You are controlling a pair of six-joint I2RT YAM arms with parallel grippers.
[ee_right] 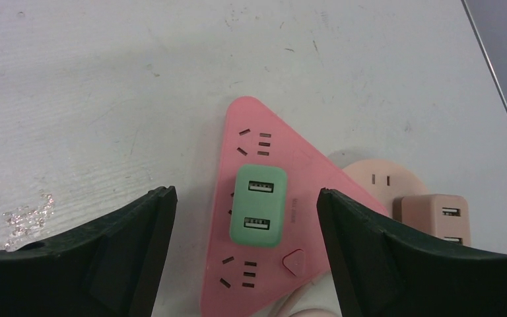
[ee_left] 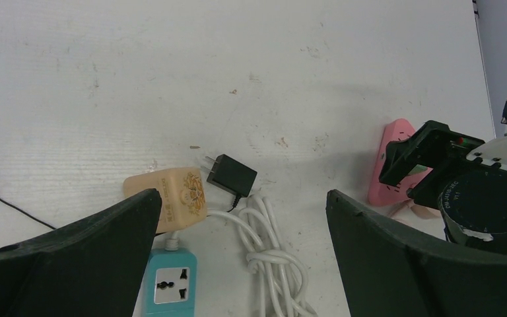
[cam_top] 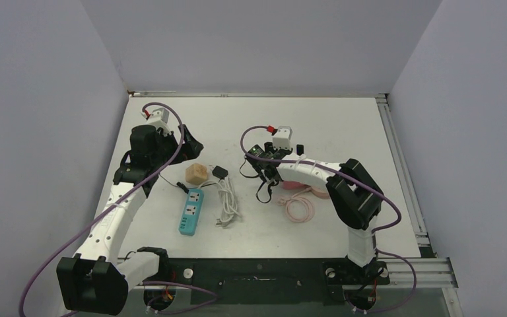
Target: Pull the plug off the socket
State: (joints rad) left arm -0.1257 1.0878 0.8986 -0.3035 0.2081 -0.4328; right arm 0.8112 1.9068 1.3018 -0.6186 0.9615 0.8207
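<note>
Leftmost, the left end effector (ee_left: 241,208) is held released, fingers spread wide, above a beige adapter (ee_left: 168,198), a black plug (ee_left: 232,175), a teal power strip (ee_left: 170,284) and a knotted white cable (ee_left: 270,257). Nothing is gripped there, and it is well apart from the task's thing.

Further right, the right end effector (ee_right: 245,205) is also seen released. Its fingers stand either side of the green plug (ee_right: 259,206), which is seated in the middle of the pink socket (ee_right: 290,165), and neither finger touches it.

Several failures can be expected. The pink socket is not pinned down, so it is likely to be lifted along with the plug. The plug's smooth sides may be slipped off if it is gripped shallowly. A round socket (ee_right: 376,178) with its own tan plug (ee_right: 436,214) lies just beside the right finger and could be knocked.

Bare table (ee_right: 105,79) is left open beyond and to the left of the socket, while the table's edge is near on the right.
</note>
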